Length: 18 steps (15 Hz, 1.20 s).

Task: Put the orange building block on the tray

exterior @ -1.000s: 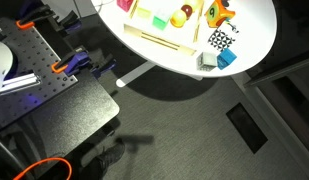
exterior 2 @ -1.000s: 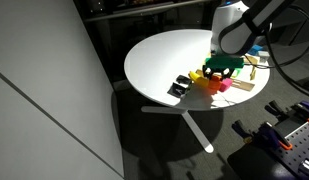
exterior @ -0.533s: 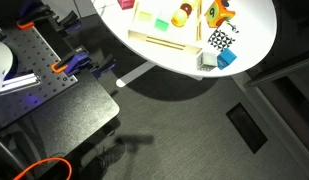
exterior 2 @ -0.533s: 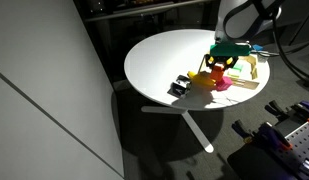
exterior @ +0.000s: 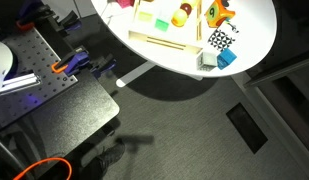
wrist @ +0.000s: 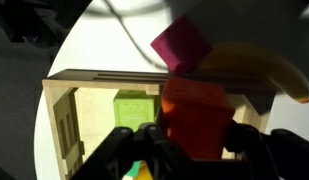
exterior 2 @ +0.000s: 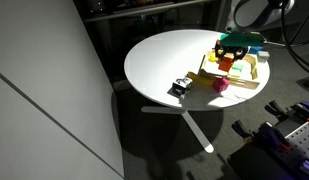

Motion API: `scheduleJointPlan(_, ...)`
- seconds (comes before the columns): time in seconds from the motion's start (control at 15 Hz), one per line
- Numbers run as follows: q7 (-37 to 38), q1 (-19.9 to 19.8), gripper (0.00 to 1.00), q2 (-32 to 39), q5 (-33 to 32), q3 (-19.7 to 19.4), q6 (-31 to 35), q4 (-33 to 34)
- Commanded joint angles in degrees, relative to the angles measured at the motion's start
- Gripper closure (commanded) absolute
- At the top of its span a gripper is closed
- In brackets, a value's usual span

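In the wrist view the claw [wrist: 194, 145] pinches the orange building block [wrist: 196, 108] between its fingers, over the tray [wrist: 64, 105], where a green block [wrist: 134, 108] lies. A magenta block [wrist: 182, 45] sits on the tabletop [wrist: 114, 50] just beyond the tray's rim, next to a yellow curved piece [wrist: 259, 70]. In an exterior view a checkered cube [exterior: 221, 40] and a blue cube [exterior: 227, 58] stand near the tabletop's edge

Round white desk [exterior 2: 164, 55] on a single white pedestal foot over a dark floor [exterior: 194, 120]. A flat light-wood tray [exterior 2: 241, 87] lies on it near one edge. A magenta block [exterior 2: 220, 86] rests on the bare top just beside the tray's rim. Near the tray, close together, sit a black-and-white checkered block [exterior: 221, 40], a blue cube [exterior: 227, 58] and a pale grey block [exterior: 207, 61]
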Motion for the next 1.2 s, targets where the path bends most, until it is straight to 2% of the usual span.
scheduleJointPlan(0.0,0.67,-0.41,0.24,-1.85,-3.19,-1.82,-0.16,-0.05)
scheduleJointPlan(0.13,1.43,-0.18,0.21,-2.51,-5.66,-2.70,0.63,-0.43)
scheduleJointPlan(0.33,1.73,-0.09,0.00,-3.51,-8.09,-2.96,1.71,-1.00)
scheduleJointPlan(0.53,-4.15,-1.04,0.00,-5.02,-4.90,-0.72,0.60,-1.82)
scheduleJointPlan(0.8,-16.65,-1.82,0.00,-7.28,2.47,2.70,-2.83,-2.99)
scheduleJointPlan(1.0,-25.33,-1.88,0.00,-8.88,8.43,4.22,-8.93,-2.75)
scheduleJointPlan(1.13,-28.22,-1.73,0.00,-9.88,9.62,4.40,-13.38,-2.36)
